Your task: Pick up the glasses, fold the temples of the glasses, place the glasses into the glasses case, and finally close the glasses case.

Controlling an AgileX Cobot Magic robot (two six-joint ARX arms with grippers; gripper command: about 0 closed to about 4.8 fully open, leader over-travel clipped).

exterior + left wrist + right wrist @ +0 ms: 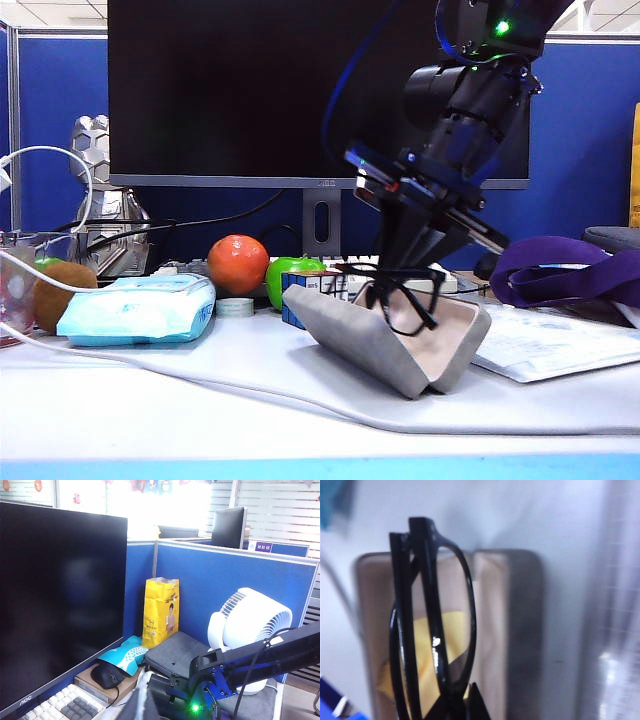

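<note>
Glasses [405, 293], thin black frame, temples [417, 605] folded: pinched in right gripper [400, 262] just above open grey felt glasses case [375, 345], right of centre. Lower level onto beige lining. Left gripper: shut, empty.

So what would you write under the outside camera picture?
Right pincer holds folded glasses over the open glasses case.
</note>
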